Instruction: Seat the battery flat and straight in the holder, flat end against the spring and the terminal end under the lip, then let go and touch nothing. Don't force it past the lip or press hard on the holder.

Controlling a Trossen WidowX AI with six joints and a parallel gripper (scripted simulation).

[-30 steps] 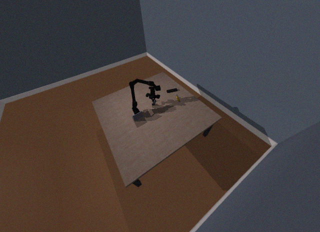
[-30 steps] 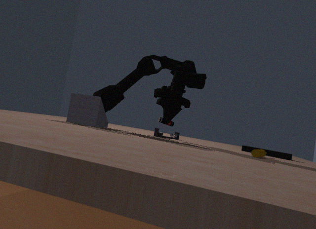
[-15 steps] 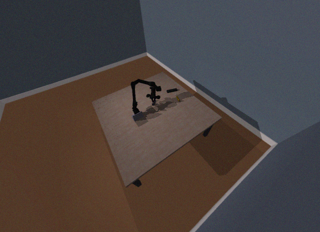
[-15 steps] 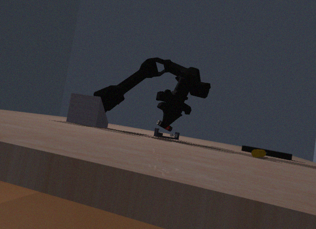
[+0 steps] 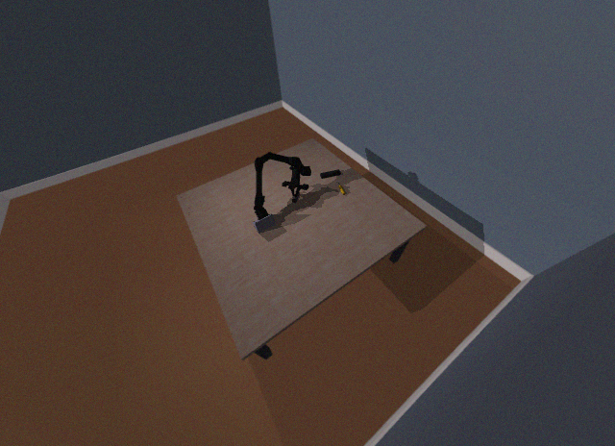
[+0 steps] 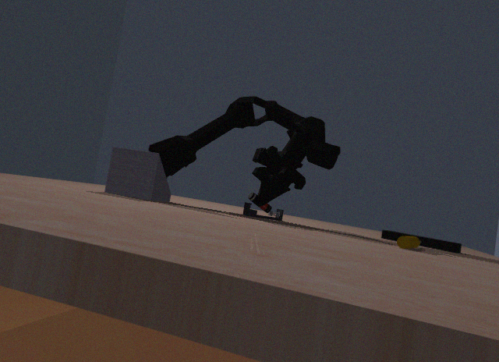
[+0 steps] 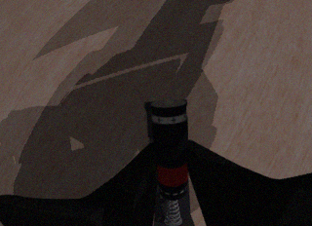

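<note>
My gripper (image 6: pixel 263 203) (image 7: pixel 171 147) (image 5: pixel 296 197) is shut on the battery (image 6: pixel 258 202) (image 7: pixel 170 144), a dark cylinder with a red band and a pale ring near its far end. The battery is tilted, its red-banded end low and its ringed end higher. It hangs just over the small dark holder (image 6: pixel 277 214) (image 7: pixel 185 222) on the table. In the wrist view the holder's spring (image 7: pixel 172 212) shows right below the battery's near end. The holder's far end and lip are hidden by the battery there.
The arm's grey base block (image 6: pixel 136 175) (image 5: pixel 264 224) stands on the wooden table (image 6: pixel 201 245) (image 5: pixel 298 262). A flat black bar (image 6: pixel 437 243) (image 5: pixel 330 173) and a small yellow object (image 6: pixel 408 242) (image 5: pixel 341 188) lie further off to the right.
</note>
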